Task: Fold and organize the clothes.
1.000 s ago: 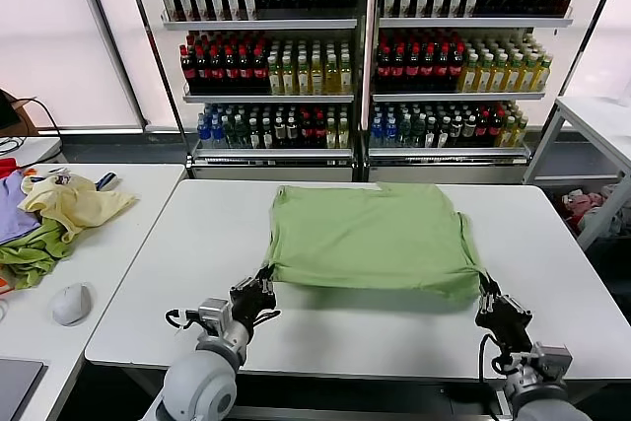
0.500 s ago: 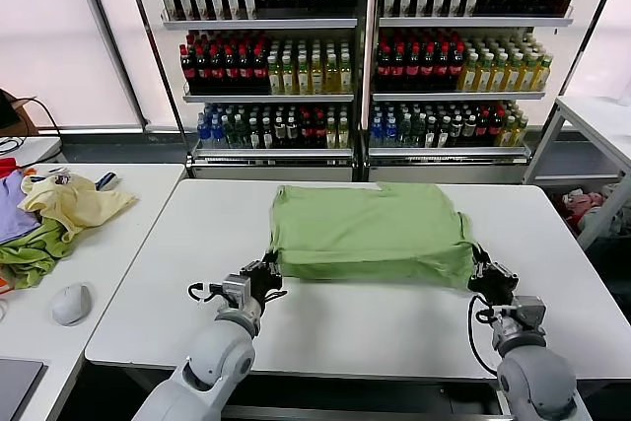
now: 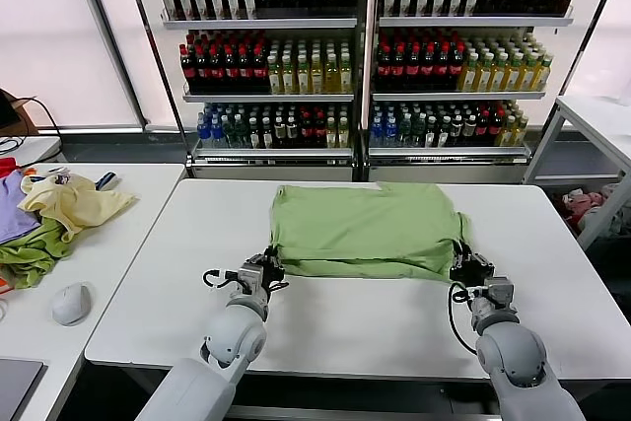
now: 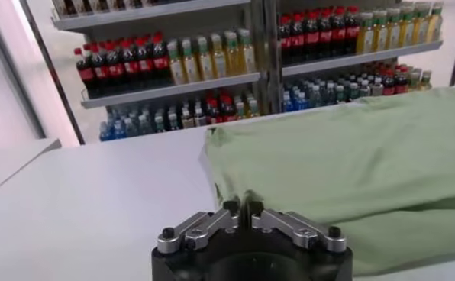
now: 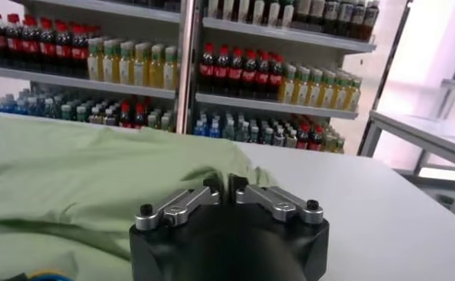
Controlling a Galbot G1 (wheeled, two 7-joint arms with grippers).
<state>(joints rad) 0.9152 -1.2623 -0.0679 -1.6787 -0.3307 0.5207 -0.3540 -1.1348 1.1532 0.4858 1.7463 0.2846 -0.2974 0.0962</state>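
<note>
Carrying the near hem forward, left gripper [image 3: 264,270] and right gripper [image 3: 471,268] have laid the light green cotton T-shirt [image 3: 367,229] doubled on the white table [image 3: 148,308], fingers parting slightly, 1 fold down.

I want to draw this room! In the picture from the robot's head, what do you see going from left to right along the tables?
Pile of clothes → computer mouse → left gripper → green T-shirt → right gripper → side table.
</note>
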